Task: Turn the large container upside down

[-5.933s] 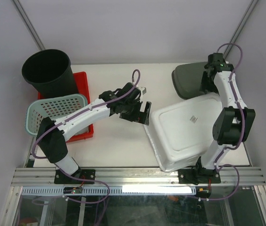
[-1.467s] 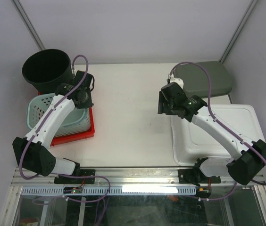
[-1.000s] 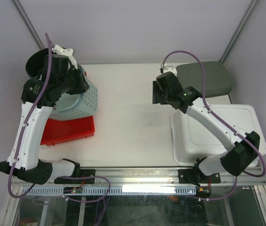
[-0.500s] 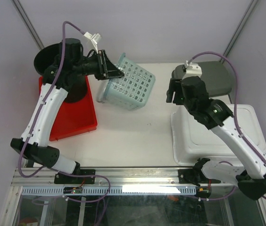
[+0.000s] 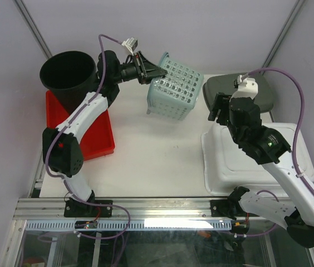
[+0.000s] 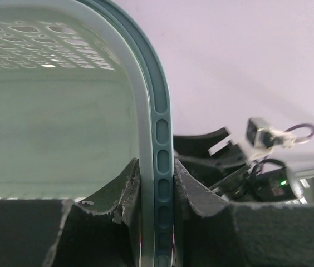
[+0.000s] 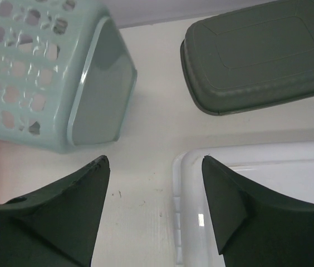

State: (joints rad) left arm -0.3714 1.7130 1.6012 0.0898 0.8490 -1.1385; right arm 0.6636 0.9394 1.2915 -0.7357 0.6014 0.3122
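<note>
The large container, a white tub, lies bottom up at the table's right; its rounded corner also shows in the right wrist view. My right gripper hovers open over that tub's far left corner, with only table and tub edge between its fingers. My left gripper is shut on the rim of a pale blue perforated basket, holding it tilted in the air over the back middle of the table. The rim is pinched between the left gripper's two pads.
A grey lid lies flat at the back right, partly behind my right wrist. A tall black bucket stands at the back left, on the far end of a red tray. The basket hangs just left of my right gripper.
My left arm has swung the basket to the right, from beside the bucket to the back middle. My right gripper has shifted slightly right and opened wider.
</note>
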